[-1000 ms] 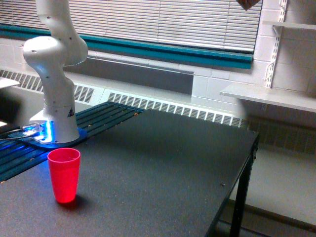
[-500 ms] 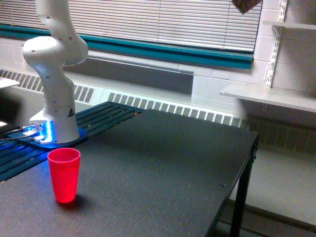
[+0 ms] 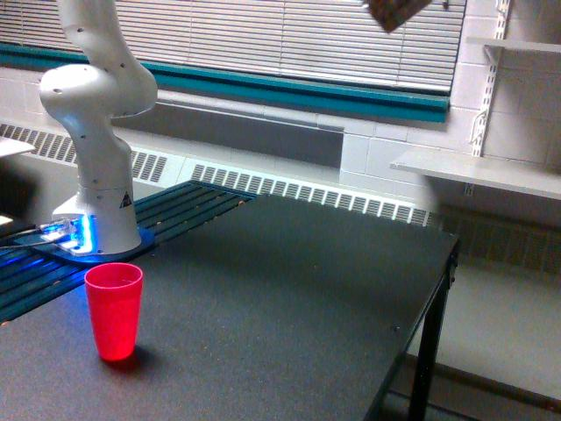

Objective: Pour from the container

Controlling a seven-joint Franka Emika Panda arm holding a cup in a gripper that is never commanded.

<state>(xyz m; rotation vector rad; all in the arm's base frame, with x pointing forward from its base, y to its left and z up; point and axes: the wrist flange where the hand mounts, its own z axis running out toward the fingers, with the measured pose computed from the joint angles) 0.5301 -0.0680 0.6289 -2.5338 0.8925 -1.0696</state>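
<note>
Only the lower part of the container [image 3: 394,12] shows, cut off by the top edge of the exterior view. It is a see-through jar, tilted, with brown contents inside, high above the table's far side. The gripper is above the frame and out of view, so the hold on the jar is hidden. A red cup [image 3: 114,310] stands upright and open on the dark table [image 3: 289,307] near the exterior view's left, far below and to the left of the jar. I cannot see into the cup.
The white robot arm base [image 3: 95,167] with a blue light stands behind the cup on a slatted dark panel [image 3: 188,209]. The table's edge runs down the exterior view's right. White shelves [image 3: 478,171] hang on the wall beyond it.
The jar has moved toward the exterior view's left along the top edge and dropped slightly, so more of it shows. The red cup has not moved.
</note>
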